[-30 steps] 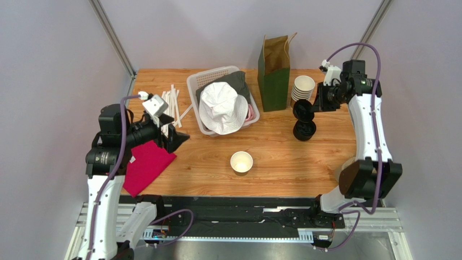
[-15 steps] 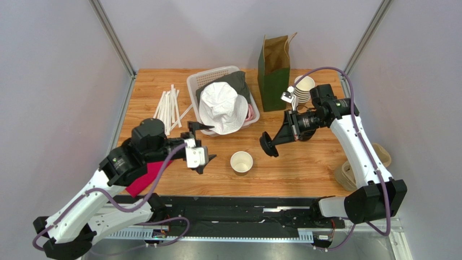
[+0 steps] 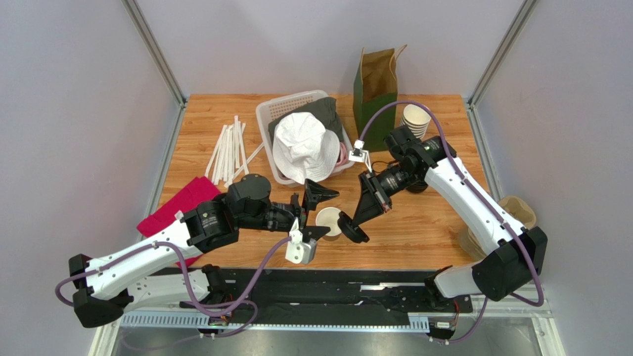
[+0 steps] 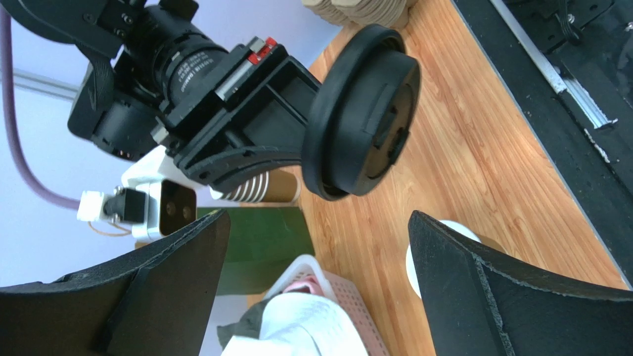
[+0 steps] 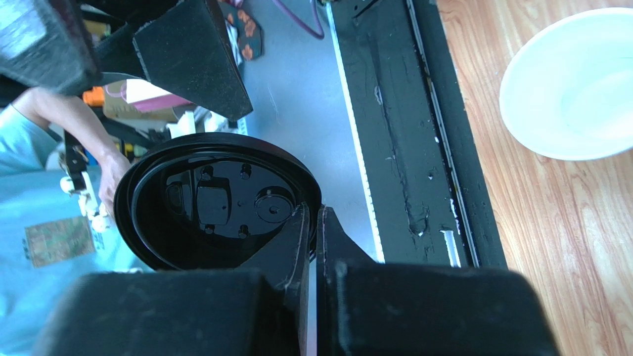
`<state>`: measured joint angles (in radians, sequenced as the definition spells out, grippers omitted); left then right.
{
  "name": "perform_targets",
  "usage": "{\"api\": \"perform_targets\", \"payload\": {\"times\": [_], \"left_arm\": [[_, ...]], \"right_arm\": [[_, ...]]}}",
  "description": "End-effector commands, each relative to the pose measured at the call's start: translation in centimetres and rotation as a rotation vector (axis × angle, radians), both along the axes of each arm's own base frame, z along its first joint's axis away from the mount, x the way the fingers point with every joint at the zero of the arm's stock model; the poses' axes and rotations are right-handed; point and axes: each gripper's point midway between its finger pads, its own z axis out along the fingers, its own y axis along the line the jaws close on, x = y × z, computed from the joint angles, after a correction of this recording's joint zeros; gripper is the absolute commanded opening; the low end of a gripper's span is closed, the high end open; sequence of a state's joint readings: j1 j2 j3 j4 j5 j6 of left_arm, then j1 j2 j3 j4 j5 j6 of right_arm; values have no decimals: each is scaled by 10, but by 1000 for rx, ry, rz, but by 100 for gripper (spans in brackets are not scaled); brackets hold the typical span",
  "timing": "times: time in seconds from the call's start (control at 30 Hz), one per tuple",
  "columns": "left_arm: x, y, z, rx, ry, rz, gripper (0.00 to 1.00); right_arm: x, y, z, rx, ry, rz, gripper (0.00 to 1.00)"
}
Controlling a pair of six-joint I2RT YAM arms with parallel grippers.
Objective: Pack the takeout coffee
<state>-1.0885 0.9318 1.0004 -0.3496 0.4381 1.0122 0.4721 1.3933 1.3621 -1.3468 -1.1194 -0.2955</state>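
Note:
The lone brown paper cup [image 3: 330, 221], white inside, stands upright and lidless on the table near the front middle. It also shows in the right wrist view [image 5: 576, 85] and partly behind a finger in the left wrist view [image 4: 455, 226]. My right gripper [image 3: 362, 215] is shut on the rim of a round black lid [image 3: 351, 228], held tilted just right of the cup. The lid also shows in both wrist views [image 5: 215, 200] [image 4: 364, 111]. My left gripper [image 3: 316, 215] is open and empty, with its fingers at the cup's left side, one behind it and one in front.
A green paper bag [image 3: 375, 96] stands open at the back. Beside it is a stack of lidless cups [image 3: 414, 119]. A white basket [image 3: 269, 111] holds a white hat. White straws [image 3: 230, 144] and a red cloth [image 3: 174, 209] lie at the left.
My right arm has carried the black lid from the lid pile down to the cup. My left arm has swung from the left side to the cup, gripper open.

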Motion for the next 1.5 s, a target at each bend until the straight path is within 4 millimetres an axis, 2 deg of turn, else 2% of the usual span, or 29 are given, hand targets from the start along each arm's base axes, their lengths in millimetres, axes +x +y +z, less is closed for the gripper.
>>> {"api": "perform_targets", "payload": {"times": [0.0, 0.1, 0.23, 0.47, 0.5, 0.57, 0.6, 0.73, 0.8, 0.9, 0.93, 0.97, 1.0, 1.03, 1.07, 1.1, 1.13, 1.17, 1.2, 1.23, 1.27, 1.33, 1.37, 1.47], "left_arm": [[-23, -15, 20, -84, -26, -123, 99], [-37, -19, 7, -41, -5, -176, 96], [-54, -22, -7, 22, 30, -239, 81], [-62, -19, -29, 127, 87, -247, 58], [-60, -20, -32, 138, 97, -237, 48], [-57, -20, -31, 148, 116, -211, 37], [-54, -20, -31, 152, 123, -193, 29], [-48, -20, -29, 152, 171, -135, 13], [-44, -18, -27, 147, 206, -88, 8], [-41, -14, -22, 134, 286, -18, 4], [-42, -13, -19, 126, 314, -2, 2], [-43, -12, -17, 118, 354, 12, 0], [-46, -9, -15, 113, 435, 43, 0], [-48, -8, -14, 113, 475, 53, 0], [-50, -6, -10, 104, 510, 63, 0], [-51, -4, -6, 90, 593, 81, 0], [-51, -4, -2, 73, 638, 83, 0], [-43, 0, 4, 46, 684, 112, 1], [-44, 0, 10, 30, 788, 123, 1], [-41, 0, 17, 9, 835, 127, 1], [-28, 2, 19, -6, 893, 148, 1], [-18, 3, 30, -41, 1045, 188, 1], [-7, 4, 28, -39, 1117, 197, 2], [0, 3, 25, -2, 1377, 189, 4]], "right_arm": [[-21, 2, -4, -40, -6, 91, 0], [-23, 6, -7, -62, -21, 117, 0], [-21, 9, -5, -62, -19, 129, 0], [-26, 12, -3, -70, -37, 167, 0], [-26, 13, -2, -71, -41, 169, 0], [-27, 13, -3, -78, -54, 178, 0], [-28, 13, -3, -80, -57, 181, 0], [-24, 12, -1, -89, -90, 178, 1], [-19, 12, -1, -105, -115, 170, 9], [10, 8, 2, -165, -198, 92, 23], [30, 1, 6, -158, -200, 18, 39], [44, -2, 17, -130, -204, -44, 47], [60, -5, 25, -90, -216, -96, 54], [80, -19, 36, -48, -213, -184, 63], [90, -25, 47, -30, -234, -232, 67], [102, -29, 53, -14, -271, -271, 75], [113, -38, 54, -21, -288, -331, 78], [110, -41, 56, -17, -307, -355, 85], [114, -41, 59, -4, -331, -374, 86], [109, -40, 61, 15, -337, -372, 88], [104, -40, 63, 25, -343, -373, 89], [96, -39, 61, 42, -326, -352, 88], [91, -40, 62, 51, -335, -341, 89], [80, -43, 61, 55, -371, -324, 88]]}}
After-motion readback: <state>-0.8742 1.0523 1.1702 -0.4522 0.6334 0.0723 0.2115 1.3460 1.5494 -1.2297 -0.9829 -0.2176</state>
